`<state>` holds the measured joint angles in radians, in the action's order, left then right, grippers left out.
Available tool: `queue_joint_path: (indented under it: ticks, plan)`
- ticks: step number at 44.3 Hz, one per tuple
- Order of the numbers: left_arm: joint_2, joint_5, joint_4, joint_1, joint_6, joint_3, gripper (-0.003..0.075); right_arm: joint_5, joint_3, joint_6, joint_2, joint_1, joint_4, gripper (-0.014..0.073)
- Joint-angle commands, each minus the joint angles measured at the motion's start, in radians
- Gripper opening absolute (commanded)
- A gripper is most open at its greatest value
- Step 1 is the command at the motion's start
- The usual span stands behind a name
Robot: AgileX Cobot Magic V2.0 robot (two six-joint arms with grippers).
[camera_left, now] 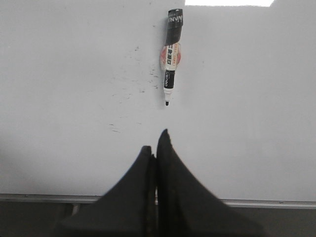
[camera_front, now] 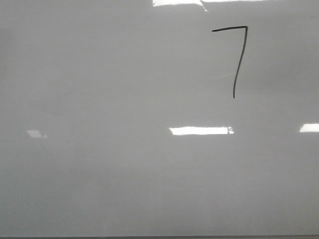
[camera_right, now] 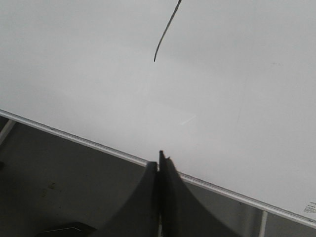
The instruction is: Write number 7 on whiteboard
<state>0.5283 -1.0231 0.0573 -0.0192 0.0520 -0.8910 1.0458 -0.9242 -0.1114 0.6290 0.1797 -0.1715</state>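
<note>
A black hand-drawn number 7 (camera_front: pixel 238 55) stands at the upper right of the grey-white whiteboard (camera_front: pixel 124 99). Only the lower end of its downstroke (camera_right: pixel 163 34) shows in the right wrist view. No arm or gripper shows in the front view. My left gripper (camera_left: pixel 155 140) is shut and empty over the board (camera_left: pixel 59 98), near its bottom edge. A black-and-white marker (camera_left: pixel 171 52) lies on the board beyond it, uncapped, tip toward the gripper. My right gripper (camera_right: pixel 160 159) is shut and empty at the board's (camera_right: pixel 237 98) metal bottom edge.
Bright rectangular light reflections (camera_front: pixel 199 130) lie across the board. Small dark specks (camera_left: pixel 128 91) mark the board beside the marker. The board's metal frame (camera_right: pixel 74 136) runs diagonally in the right wrist view, with a dark surface (camera_right: pixel 59 182) below it.
</note>
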Motion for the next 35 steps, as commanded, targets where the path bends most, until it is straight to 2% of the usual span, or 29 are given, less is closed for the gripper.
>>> queue_joint_path:
  ticks: [1, 11, 19, 25, 35]
  plan:
    - [0.006, 0.076, -0.004, 0.000, 0.000, -0.033, -0.0020, -0.063, -0.022, 0.000, 0.000, -0.005, 0.002, -0.0068]
    - [0.006, 0.077, -0.004, 0.000, 0.000, -0.033, -0.0020, -0.063, -0.022, 0.000, 0.000, -0.005, 0.002, -0.0068]
    - [-0.077, 0.128, 0.030, 0.004, 0.000, 0.024, -0.0020, -0.063, -0.022, 0.000, 0.000, -0.005, 0.002, -0.0068]
    - [-0.198, 0.317, 0.027, 0.004, 0.000, 0.165, -0.0020, -0.063, -0.022, 0.000, 0.000, -0.005, 0.002, -0.0068]
    - [-0.425, 0.641, 0.012, 0.004, 0.000, 0.497, -0.0020, -0.063, -0.022, 0.000, 0.000, -0.005, 0.002, -0.0068]
